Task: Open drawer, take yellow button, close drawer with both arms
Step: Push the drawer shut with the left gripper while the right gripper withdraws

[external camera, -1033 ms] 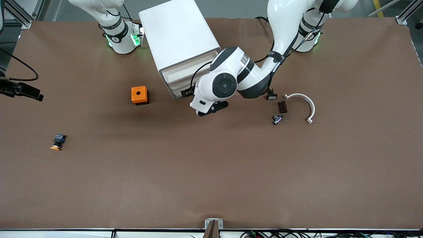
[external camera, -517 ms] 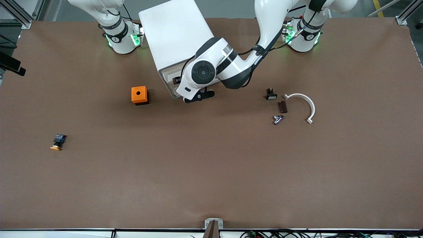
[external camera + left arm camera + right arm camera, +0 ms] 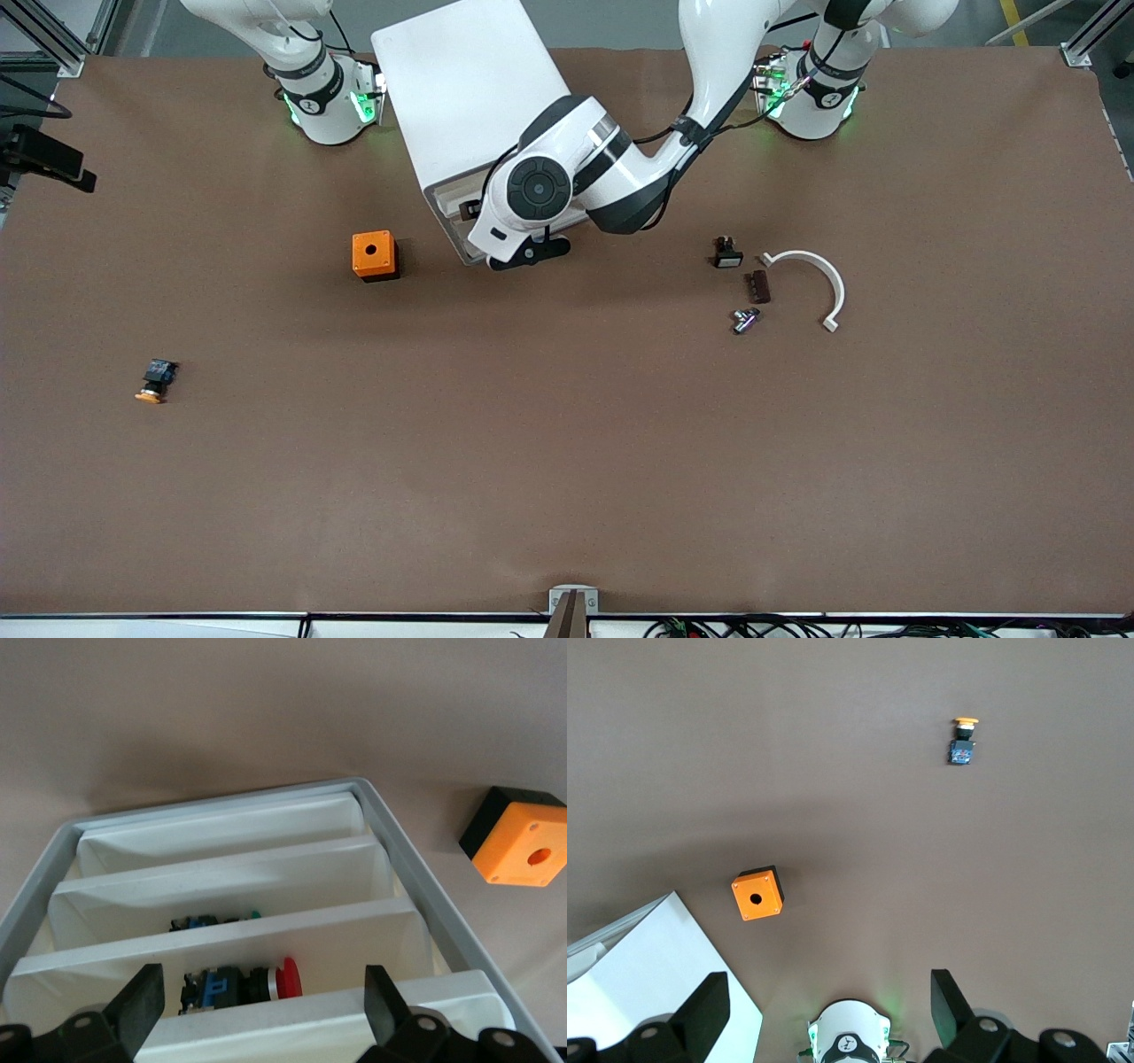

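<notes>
The white cabinet (image 3: 461, 89) stands between the arms' bases, and the drawer (image 3: 446, 193) tops its stack of pale fronts. My left gripper (image 3: 530, 252) hangs open just in front of those fronts, and the drawer's front (image 3: 328, 1014) runs between its fingers (image 3: 142, 1005). A red-capped push-button (image 3: 244, 983) lies in the slot under that front. The orange-capped button (image 3: 152, 381) lies on the table toward the right arm's end. It also shows in the right wrist view, button (image 3: 963, 740). My right gripper (image 3: 828, 1001) is open and empty, high up, well to the side of its own base (image 3: 849, 1041).
An orange box with a hole (image 3: 374, 255) stands beside the cabinet. Toward the left arm's end lie a small black part (image 3: 727, 254), a dark brown piece (image 3: 757, 286), a metal piece (image 3: 744, 320) and a white curved bracket (image 3: 815, 279).
My left hand has moved a little closer to the drawer fronts. Both grippers stayed open. The things on the table have not moved.
</notes>
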Available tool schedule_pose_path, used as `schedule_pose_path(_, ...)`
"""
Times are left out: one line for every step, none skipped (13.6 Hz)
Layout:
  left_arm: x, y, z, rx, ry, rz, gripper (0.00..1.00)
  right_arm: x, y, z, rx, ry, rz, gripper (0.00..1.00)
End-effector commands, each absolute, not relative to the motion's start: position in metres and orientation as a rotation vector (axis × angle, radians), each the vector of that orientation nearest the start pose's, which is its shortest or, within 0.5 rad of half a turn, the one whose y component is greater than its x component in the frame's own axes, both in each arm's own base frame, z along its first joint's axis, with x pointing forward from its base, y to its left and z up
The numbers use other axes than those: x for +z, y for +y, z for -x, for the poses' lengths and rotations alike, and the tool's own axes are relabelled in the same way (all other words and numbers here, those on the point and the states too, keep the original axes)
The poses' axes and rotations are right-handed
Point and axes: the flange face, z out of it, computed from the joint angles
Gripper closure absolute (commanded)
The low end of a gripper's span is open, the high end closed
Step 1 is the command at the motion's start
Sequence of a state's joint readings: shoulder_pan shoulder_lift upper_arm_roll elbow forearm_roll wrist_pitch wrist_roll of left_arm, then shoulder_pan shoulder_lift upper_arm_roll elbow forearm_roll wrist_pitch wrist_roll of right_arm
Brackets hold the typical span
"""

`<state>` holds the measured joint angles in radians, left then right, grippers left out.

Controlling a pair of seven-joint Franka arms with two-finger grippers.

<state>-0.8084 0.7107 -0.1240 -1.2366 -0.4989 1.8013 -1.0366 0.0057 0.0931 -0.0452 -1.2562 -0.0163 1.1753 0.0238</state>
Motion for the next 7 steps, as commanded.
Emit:
schedule_pose_path(0.353,-0.607,-0.408,0.994,-0.468,3.173,0.00,0.673,-0.031,-0.536,0.323,0.130,3.128,0.00)
schedule_pose_path(0.352,-0.606,-0.408,0.996,-0.469,3.170,0.00,0.671,-0.031,-0.536,0.327,0.127,3.126,0.00)
schedule_pose_path(0.351,-0.606,-0.408,0.999,-0.470,3.168,0.00,0.667,-0.031,-0.536,0.337,0.131,3.125,0.00)
schedule_pose_path(0.352,-0.606,-0.408,0.998,-0.470,3.170,0.00,0.666,-0.032,-0.534,0.323,0.134,3.125,0.00)
schedule_pose_path(0.352,-0.606,-0.407,1.001,-0.471,3.168,0.00,0.664,-0.035,-0.531,0.306,0.141,3.125,0.00)
schedule_pose_path(0.351,-0.606,-0.407,1.004,-0.472,3.166,0.00,0.663,-0.039,-0.525,0.282,0.152,3.125,0.00)
schedule_pose_path(0.348,-0.606,-0.404,1.011,-0.470,3.158,0.00,0.661,-0.042,-0.520,0.270,0.159,3.124,0.00)
